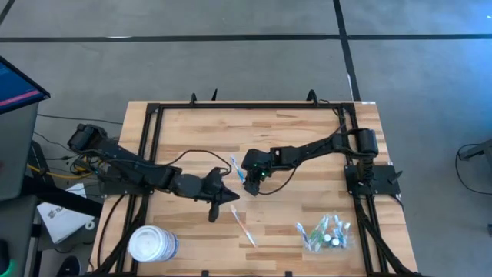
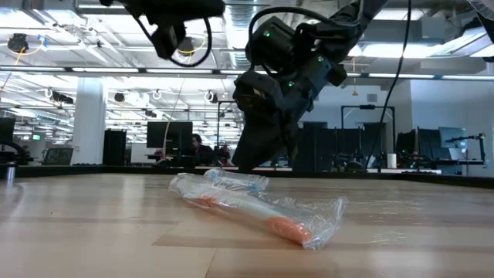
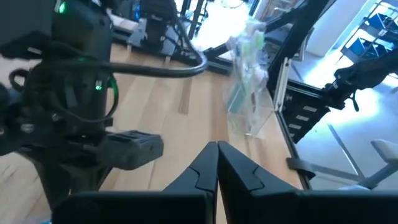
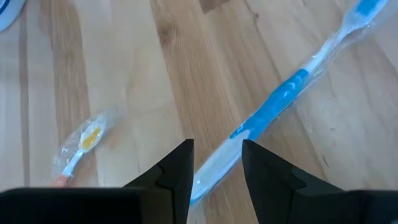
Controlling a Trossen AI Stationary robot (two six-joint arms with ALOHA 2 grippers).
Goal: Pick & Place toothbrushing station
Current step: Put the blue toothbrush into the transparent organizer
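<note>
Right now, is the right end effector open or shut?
Open: the right end effector shows a gap between its fingers, straddling the blue toothbrush.

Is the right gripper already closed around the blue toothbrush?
No. The right gripper has its fingers apart above the wrapped blue toothbrush, which lies flat on the table.

Table (image 1: 292,215): pale wood planks, smooth, matt. Blue toothbrush (image 4: 280,102): glossy clear plastic wrap. Holder (image 1: 327,233): clear plastic. Tub (image 1: 151,244): white.
</note>
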